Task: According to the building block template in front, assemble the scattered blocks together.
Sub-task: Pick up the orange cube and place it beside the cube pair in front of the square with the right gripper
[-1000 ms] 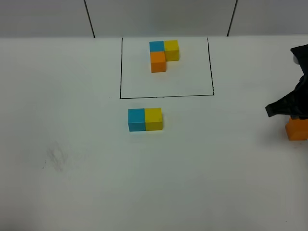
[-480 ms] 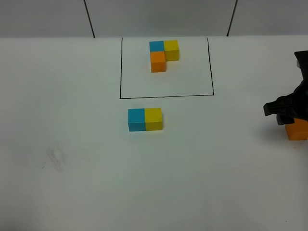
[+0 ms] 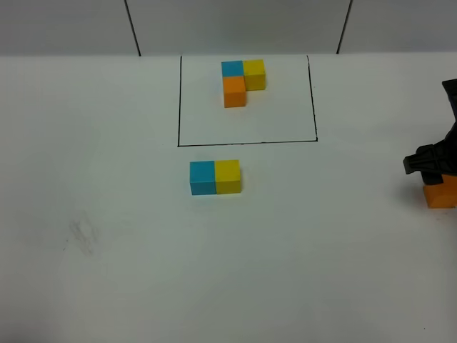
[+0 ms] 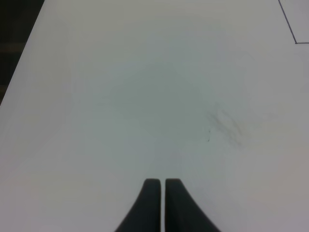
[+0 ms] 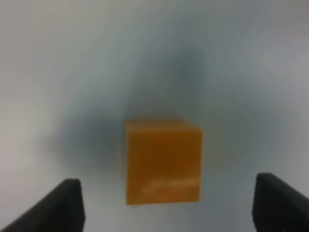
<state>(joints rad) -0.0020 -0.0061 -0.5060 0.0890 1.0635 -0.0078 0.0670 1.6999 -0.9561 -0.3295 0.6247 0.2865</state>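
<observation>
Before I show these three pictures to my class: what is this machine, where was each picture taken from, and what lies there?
It is a robot with two arms, each ending in a pincer-like gripper. One picture looks from a high camera; the other two come from wrist cameras. On the white table, a black-line frame surrounds an L of blue, yellow and orange cubes: the template. Nearer the camera, a loose blue cube touches a loose yellow cube. The right gripper hangs open over a loose orange cube, not gripping it. The left gripper is shut, empty.
</observation>
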